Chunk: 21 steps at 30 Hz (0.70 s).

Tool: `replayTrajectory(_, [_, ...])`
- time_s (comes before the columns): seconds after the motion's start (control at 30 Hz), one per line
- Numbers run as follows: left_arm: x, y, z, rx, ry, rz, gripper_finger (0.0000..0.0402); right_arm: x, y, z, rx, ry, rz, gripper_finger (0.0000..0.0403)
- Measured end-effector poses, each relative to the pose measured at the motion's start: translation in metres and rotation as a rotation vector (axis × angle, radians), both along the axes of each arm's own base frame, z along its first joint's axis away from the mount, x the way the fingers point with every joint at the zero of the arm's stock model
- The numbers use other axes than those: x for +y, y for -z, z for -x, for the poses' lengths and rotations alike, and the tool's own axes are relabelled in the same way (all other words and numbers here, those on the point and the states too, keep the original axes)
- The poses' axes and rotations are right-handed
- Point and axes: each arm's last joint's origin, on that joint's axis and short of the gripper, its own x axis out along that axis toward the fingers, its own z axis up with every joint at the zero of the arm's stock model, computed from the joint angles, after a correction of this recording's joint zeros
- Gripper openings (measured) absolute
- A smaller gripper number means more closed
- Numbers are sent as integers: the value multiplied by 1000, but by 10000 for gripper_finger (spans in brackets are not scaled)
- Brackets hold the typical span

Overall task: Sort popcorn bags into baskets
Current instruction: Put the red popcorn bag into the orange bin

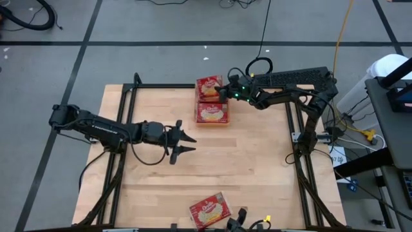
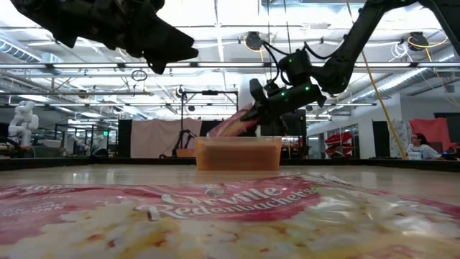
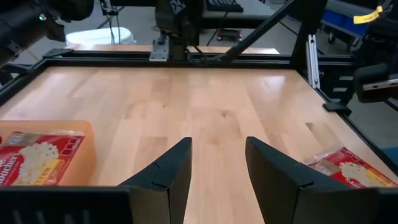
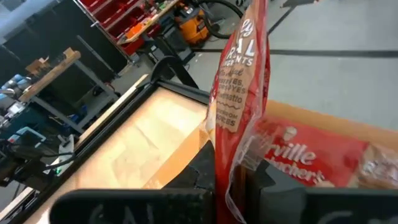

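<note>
The tray (image 1: pixel 213 115) is set at the middle of the surface's (image 1: pixel 257 161) far edge, with a bag (image 1: pixel 213 113) lying in it. Another bag (image 1: pixel 208 85) is held over the tray's far end by the right claw (image 1: pixel 225 91). One bag (image 1: pixel 209 210) lies at the near edge. The left claw (image 1: pixel 187 144) is placed left of centre.

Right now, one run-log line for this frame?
right gripper: shut on popcorn bag, over orange tray | left gripper: open, empty, mid-table | tray: one bag inside | loose bag at near edge
</note>
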Motion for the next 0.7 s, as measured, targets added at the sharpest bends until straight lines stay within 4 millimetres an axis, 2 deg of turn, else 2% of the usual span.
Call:
replayTrajectory(0.17, [-1,0,0,-2,-2,-1,152,0,3,1,26,4,-24,47])
replayTrajectory(0.5, [0,0,0,0,-31,31,152,-4,11,7,172,80,56,178])
replayTrajectory(0.7, [0,0,0,-2,-31,19,152,-14,10,16,204,121,73,234])
